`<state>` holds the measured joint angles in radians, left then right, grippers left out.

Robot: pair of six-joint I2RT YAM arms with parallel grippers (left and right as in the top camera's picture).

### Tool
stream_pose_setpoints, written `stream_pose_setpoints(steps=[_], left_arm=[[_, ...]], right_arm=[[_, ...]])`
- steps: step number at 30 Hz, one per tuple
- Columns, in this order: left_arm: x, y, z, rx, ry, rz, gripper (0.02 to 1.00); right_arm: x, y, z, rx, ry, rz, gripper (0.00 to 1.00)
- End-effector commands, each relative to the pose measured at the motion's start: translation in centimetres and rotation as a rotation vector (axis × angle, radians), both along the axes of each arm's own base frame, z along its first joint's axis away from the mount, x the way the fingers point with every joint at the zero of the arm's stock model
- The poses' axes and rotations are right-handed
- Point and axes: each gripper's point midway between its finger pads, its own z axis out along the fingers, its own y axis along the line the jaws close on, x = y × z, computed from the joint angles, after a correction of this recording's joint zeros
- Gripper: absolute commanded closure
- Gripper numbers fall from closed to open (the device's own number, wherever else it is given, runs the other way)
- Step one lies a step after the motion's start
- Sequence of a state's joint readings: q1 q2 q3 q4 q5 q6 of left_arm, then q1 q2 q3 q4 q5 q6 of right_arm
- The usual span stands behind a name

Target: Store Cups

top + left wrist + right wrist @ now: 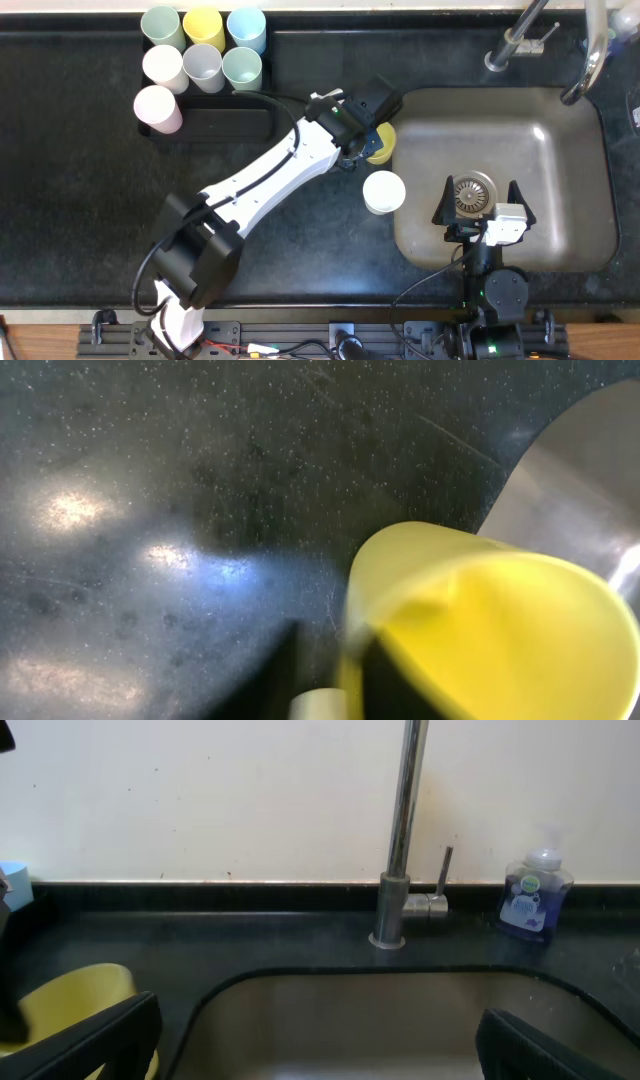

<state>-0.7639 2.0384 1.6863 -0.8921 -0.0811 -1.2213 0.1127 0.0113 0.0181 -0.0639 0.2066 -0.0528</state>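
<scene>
Setting: kitchen. Stainless sink point(560, 140) sunk into a dark speckled countertop point(80, 220), with a round drain point(474, 192) in its floor. Behind the sink stands a chrome faucet point(402, 840) with a side lever point(445, 870). A blue soap bottle point(538, 900) stands near it on the counter, under a plain white wall point(200, 800). Along the counter, apart from the sink: black tray point(225, 122) with pastel cups point(205, 62).

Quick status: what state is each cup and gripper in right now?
yellow cup: held by its rim, at the sink edge.
left gripper: shut on the yellow cup.
white cup: standing free beside the sink.
tray cups: seven, standing, grouped.
right gripper: open, empty, above the sink.
</scene>
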Motion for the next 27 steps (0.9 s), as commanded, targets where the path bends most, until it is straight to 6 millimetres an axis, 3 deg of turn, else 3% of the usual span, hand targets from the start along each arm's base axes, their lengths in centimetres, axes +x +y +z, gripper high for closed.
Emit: stream_pose_setpoints(steps=[1, 5, 10, 14, 18, 22, 27], left_arm=[[0.4, 0.1, -0.8, -0.002, 0.008, 0.021, 0.982], [1.0, 0.6, -0.4, -0.006, -0.004, 0.036, 0.982], [2.6, 3.3, 3.1, -0.007, -0.079, 0.102, 0.982], [3.6, 8.5, 6.6, 0.000, -0.103, 0.206, 0.982], [3.9, 16.4, 8.7, 0.064, -0.081, 0.366, 0.982], [2.9, 23.4, 8.5, 0.109, 0.018, 0.517, 0.980], [2.9, 27.8, 7.3, 0.107, 0.072, 0.632, 0.982]], right_arm=[[0.0, 0.0, -0.3, 0.001, 0.000, 0.002, 0.003], [0.0, 0.0, -0.3, 0.001, 0.000, 0.002, 0.007], [0.0, 0.0, -0.3, 0.001, 0.000, 0.002, 0.003], [0.0, 0.0, -0.3, 0.001, 0.000, 0.002, 0.003], [0.0, 0.0, -0.3, 0.001, 0.000, 0.002, 0.003], [0.0, 0.0, -0.3, 0.001, 0.000, 0.002, 0.005], [0.0, 0.0, -0.3, 0.001, 0.000, 0.002, 0.005]])
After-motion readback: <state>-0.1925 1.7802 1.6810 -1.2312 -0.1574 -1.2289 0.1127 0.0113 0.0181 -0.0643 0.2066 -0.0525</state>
